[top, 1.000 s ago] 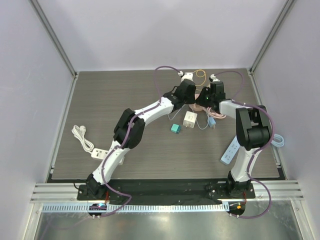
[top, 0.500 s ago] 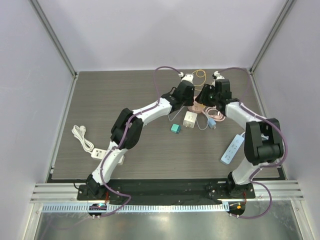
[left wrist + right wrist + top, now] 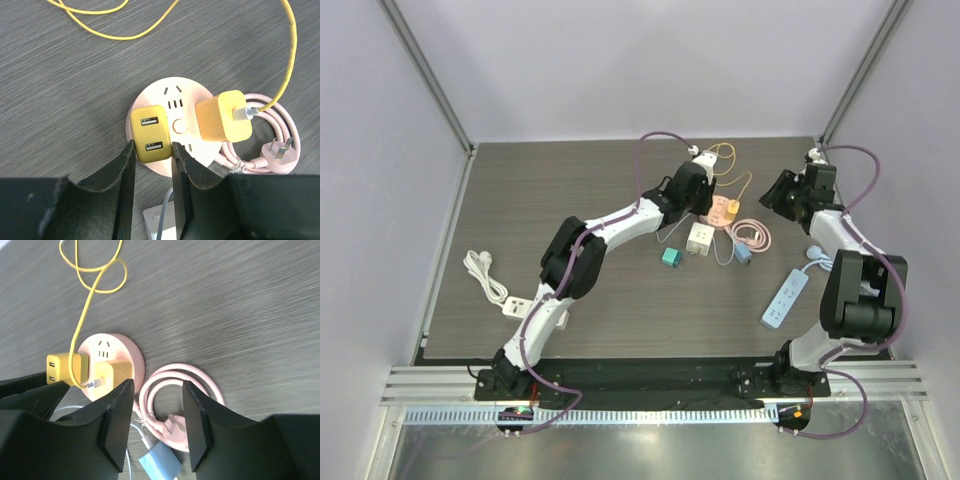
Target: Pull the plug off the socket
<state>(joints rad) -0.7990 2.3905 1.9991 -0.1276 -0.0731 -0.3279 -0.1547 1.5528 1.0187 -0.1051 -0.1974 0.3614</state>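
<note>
A round pink socket lies on the dark table, also in the top view and the right wrist view. Two yellow plugs sit on it. My left gripper is shut on the left yellow plug, a finger pressed to each side. The other yellow plug carries a yellow cable. My right gripper is open and empty, hovering to the right of the socket over a coiled pink cord. In the top view it is well apart from the socket.
A white cube adapter, a small green block and a blue adapter lie just in front of the socket. A light blue power strip lies at the right. A white strip with its cord lies at the left.
My right gripper has pulled back from the socket to the right and is now empty. The yellow cable has shifted rightward. My left gripper stays at the socket.
</note>
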